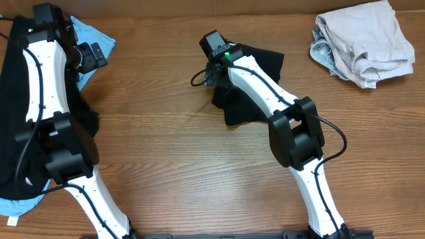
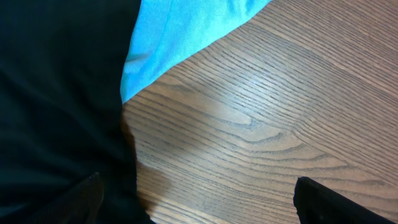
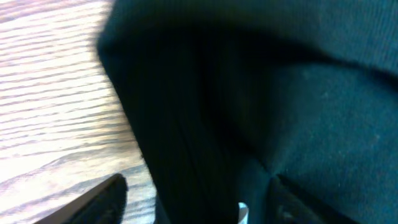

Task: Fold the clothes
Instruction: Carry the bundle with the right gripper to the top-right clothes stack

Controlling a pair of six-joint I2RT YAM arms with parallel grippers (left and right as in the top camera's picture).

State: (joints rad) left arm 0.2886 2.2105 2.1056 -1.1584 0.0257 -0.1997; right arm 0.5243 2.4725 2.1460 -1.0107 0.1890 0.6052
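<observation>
A crumpled black T-shirt [image 1: 265, 63] lies at the table's middle back. My right gripper [image 1: 211, 73] is at its left edge. In the right wrist view the fingers [image 3: 196, 208] are spread wide, with a fold of the black cloth [image 3: 298, 93] and a small white tag [image 3: 242, 213] between them. A second black garment [image 1: 10, 99] lies at the far left over a light-blue shirt [image 1: 93, 33]. My left gripper [image 1: 93, 56] hovers open and empty above the bare wood beside them [image 2: 199, 205], with black cloth [image 2: 56, 93] and blue cloth [image 2: 186, 25] to its left.
A heap of beige clothes [image 1: 362, 43] sits at the back right corner. A strip of light-blue cloth [image 1: 16, 207] shows at the front left under the black garment. The wooden table [image 1: 199, 166] is bare in the middle and front.
</observation>
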